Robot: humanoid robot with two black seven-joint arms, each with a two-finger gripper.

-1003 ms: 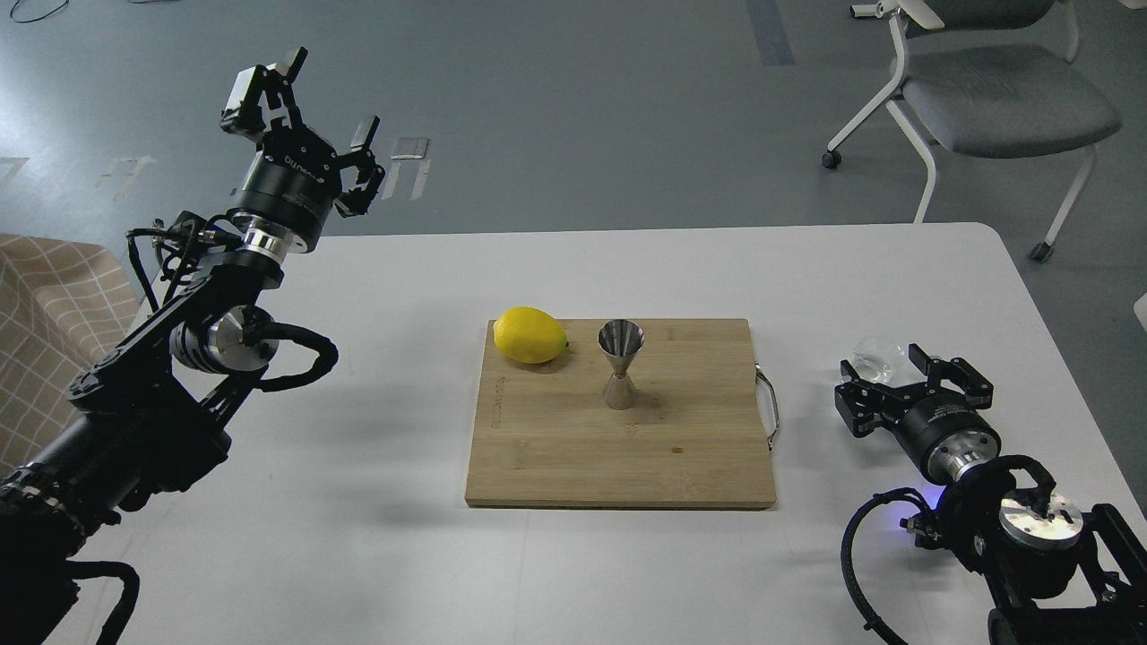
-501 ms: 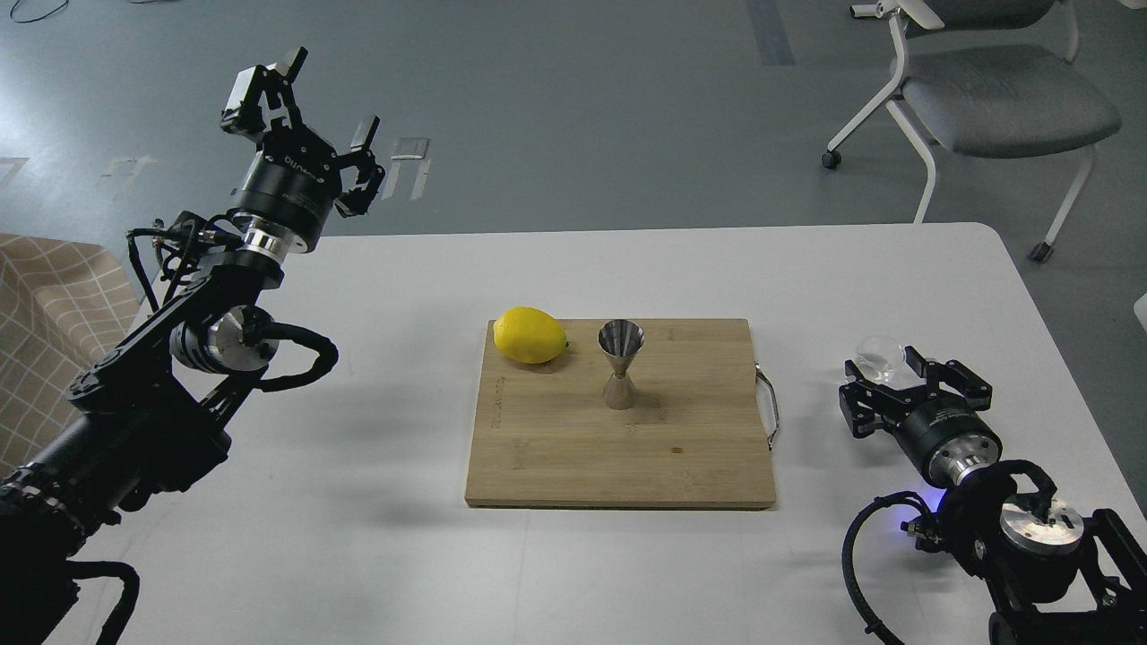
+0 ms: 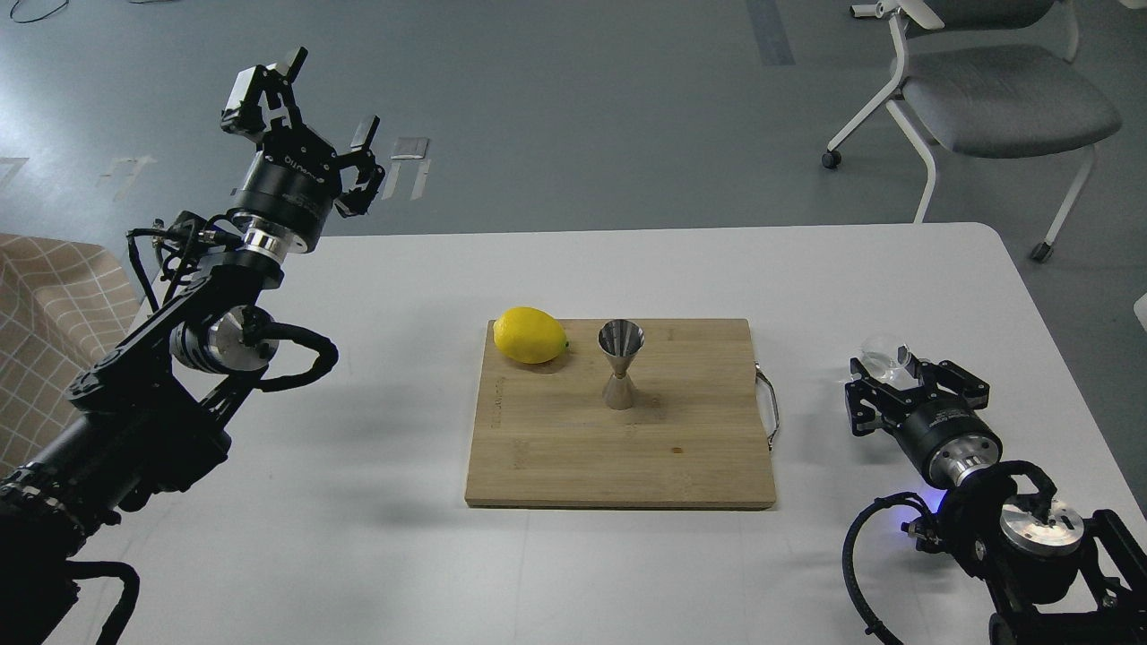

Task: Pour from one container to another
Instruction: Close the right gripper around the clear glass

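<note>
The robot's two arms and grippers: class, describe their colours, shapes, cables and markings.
Both arms are black, jointed tubes with polished silver discs at the joints and looping black cables. The left gripper has two black fingers with pale tips, on a black drum with white lettering above a silver ring. The right gripper matches; a blue light glows behind it.

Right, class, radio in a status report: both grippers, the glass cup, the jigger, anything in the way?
Left gripper open, raised, idle. Right gripper closing, fingers flanking glass cup. Jigger upright on board beside lemon. Path cup to jigger unobstructed.

Yellow lemon (image 3: pixel 530 335), tan wooden board (image 3: pixel 681 448), shiny silver jigger (image 3: pixel 620 364), white table (image 3: pixel 403 296).
</note>
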